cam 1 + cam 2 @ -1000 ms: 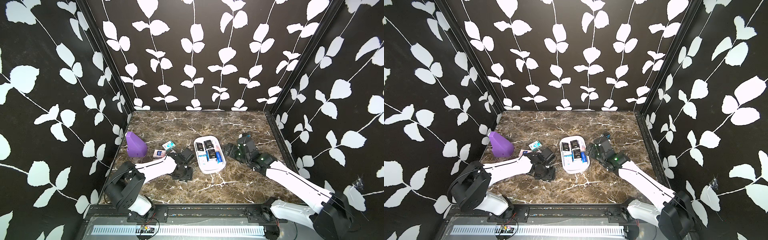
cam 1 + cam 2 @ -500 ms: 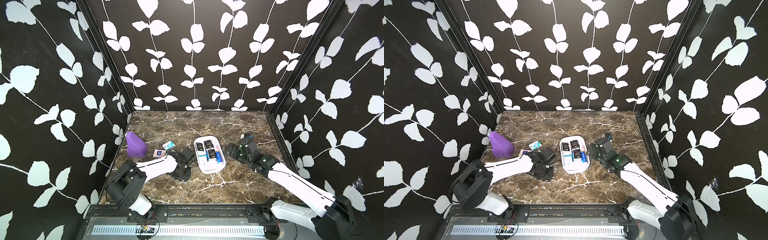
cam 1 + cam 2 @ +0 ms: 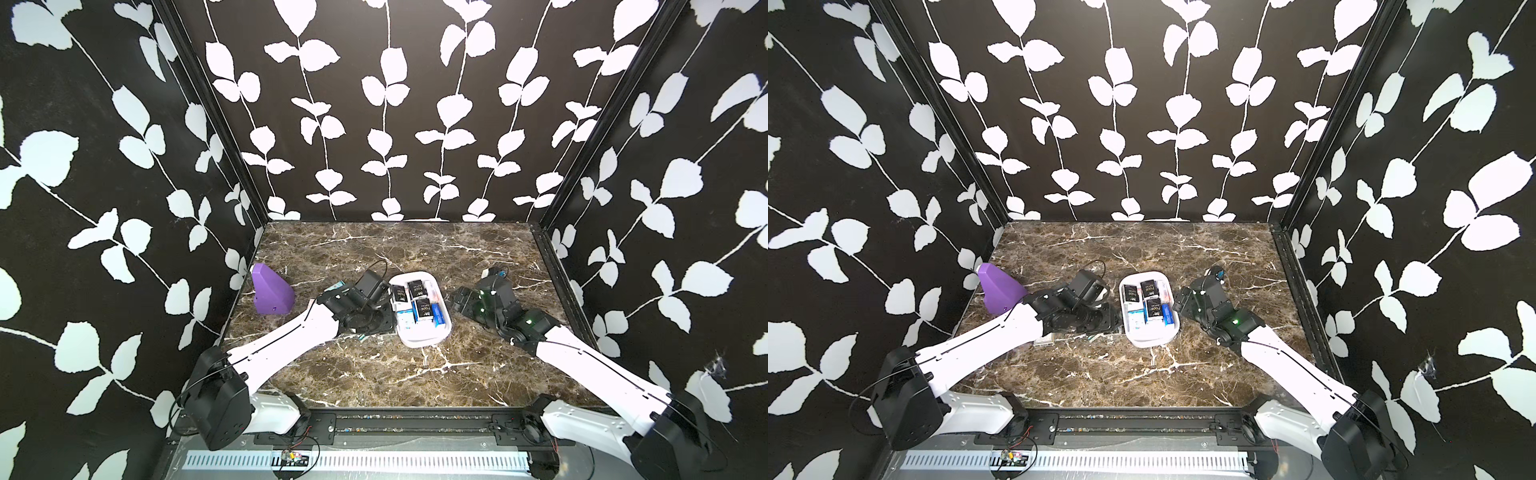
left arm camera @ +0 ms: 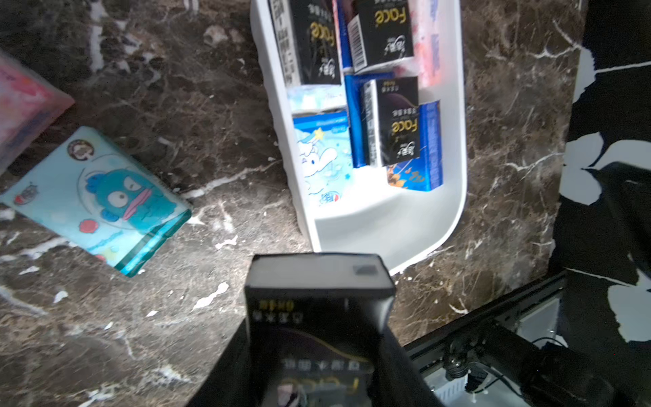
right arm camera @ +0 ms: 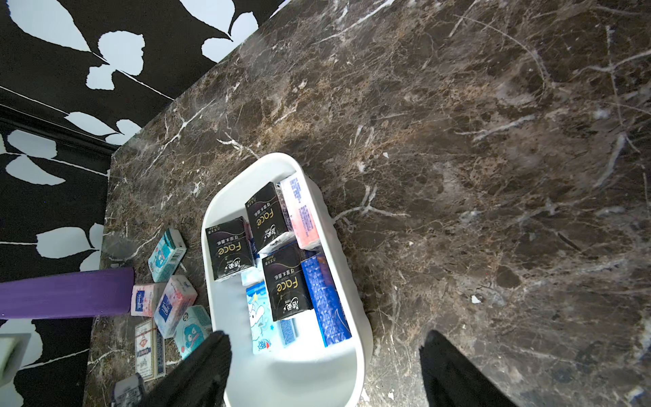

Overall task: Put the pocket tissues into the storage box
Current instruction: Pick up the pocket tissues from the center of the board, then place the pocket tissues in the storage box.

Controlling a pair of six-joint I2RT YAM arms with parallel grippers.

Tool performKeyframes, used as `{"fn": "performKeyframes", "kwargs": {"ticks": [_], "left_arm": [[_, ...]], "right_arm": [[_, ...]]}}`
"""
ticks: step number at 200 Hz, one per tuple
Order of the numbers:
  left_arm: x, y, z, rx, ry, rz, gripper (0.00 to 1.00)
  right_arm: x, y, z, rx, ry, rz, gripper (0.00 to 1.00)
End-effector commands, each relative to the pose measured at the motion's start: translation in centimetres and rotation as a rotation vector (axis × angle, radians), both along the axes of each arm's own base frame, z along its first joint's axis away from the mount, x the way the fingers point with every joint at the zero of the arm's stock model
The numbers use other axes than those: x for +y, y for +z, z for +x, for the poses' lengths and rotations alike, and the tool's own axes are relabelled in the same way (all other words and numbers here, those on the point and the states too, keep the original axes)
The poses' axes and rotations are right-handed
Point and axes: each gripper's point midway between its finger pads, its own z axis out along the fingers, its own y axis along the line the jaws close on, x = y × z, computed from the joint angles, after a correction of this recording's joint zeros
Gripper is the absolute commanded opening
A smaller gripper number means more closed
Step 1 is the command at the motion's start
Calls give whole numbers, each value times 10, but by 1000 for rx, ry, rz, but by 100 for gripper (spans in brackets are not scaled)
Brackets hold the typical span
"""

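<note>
The left pincer is clenched on a black pack, gripped by its sides above the bench. The pack is clear of the bench. The box lies just ahead of this pincer. Its nearest rounded end is bare, and further in it holds black, blue and white packs. The step in hand looks like carrying a gripped pack to the box. Next, I judge, the pincer must rise enough to pass the rim, go forward over the bare end and let go. The right pincer hangs released close by the box, jaws wide and holding nothing, and would do best to keep clear. Loose packs lie on the bench beyond the box from the right pincer. One of them, a teal pack, is near the left pincer.
</note>
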Motion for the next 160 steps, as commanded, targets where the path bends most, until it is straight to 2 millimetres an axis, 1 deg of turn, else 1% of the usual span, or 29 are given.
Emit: {"fn": "performKeyframes", "kwargs": {"ticks": [1, 25, 52, 73, 100, 160], "left_arm": [[-19, 8, 17, -19, 54, -22, 43], [-31, 5, 27, -31, 79, 41, 47], [-45, -6, 34, -22, 99, 94, 47], [-46, -22, 38, 2, 134, 131, 46], [-40, -38, 42, 5, 173, 185, 46], [-52, -56, 54, 24, 158, 245, 50]], "right_arm": [[-3, -2, -2, -8, -14, 10, 85], [-6, 1, -4, -17, -21, 15, 85], [-12, 3, -7, -26, -39, 14, 84], [-15, 2, -10, -28, -48, 11, 84], [-19, 3, -11, -34, -58, 9, 84], [-16, 3, -9, -33, -50, 2, 84]]}}
